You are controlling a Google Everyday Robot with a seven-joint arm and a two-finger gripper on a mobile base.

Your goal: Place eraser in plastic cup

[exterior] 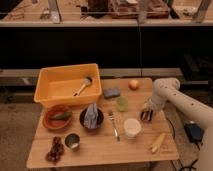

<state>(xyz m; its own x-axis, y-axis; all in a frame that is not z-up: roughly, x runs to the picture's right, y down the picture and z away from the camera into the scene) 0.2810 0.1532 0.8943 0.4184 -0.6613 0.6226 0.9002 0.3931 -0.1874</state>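
end effector (146, 113) pinched on small eraser (146, 118) | just right of white plastic cup (132, 127) | grip readies lift

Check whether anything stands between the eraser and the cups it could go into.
Nothing visible does. The tool is shut on the eraser at the right side of the table as seen. The white cup stands just front-left of it and the green cup to its left, with only bare wood between.

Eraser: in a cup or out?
Out. The eraser is on the table, gripped by the end effector, beside the white cup.
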